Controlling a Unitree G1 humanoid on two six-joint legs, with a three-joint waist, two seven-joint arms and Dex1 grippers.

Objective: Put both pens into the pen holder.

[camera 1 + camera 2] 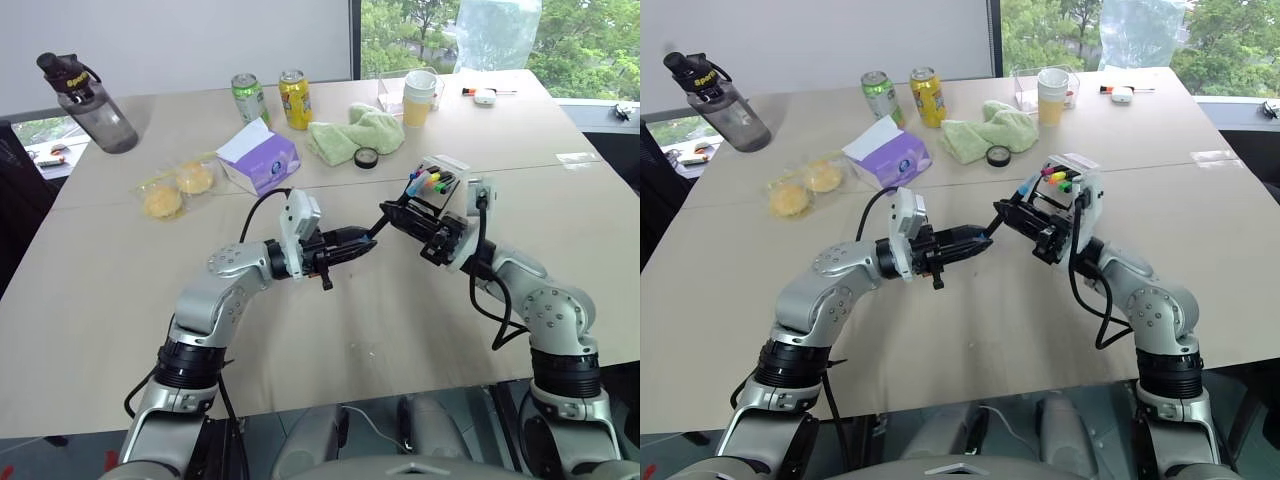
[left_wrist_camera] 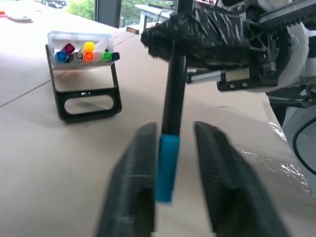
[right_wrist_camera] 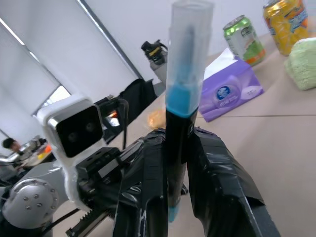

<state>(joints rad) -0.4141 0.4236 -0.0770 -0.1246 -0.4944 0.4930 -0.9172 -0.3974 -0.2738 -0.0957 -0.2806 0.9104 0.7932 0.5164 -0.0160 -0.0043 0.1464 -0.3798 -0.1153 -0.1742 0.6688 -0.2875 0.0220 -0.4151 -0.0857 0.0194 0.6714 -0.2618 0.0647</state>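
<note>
Holding one blue-capped pen (image 3: 178, 133) mid-air, the right pincer (image 3: 173, 197) is clenched on it; left pincer (image 2: 173, 173) sits released around its end. One pen holder (image 1: 432, 190) on the counter (image 1: 120, 290).

Pale wood-grain worktop (image 1: 330, 330) fills scene, seam running across its middle. Plain white wall (image 1: 200, 40) behind far edge, left and centre. Dark window frame post (image 1: 355, 40) beside it. Window (image 1: 590, 35) at far right, green trees outside, daylight coming in. Black chair (image 1: 15, 190) at left edge. Roller blinds (image 3: 64, 54) in right wrist view. Grey floor (image 1: 300, 440) below near edge.
</note>
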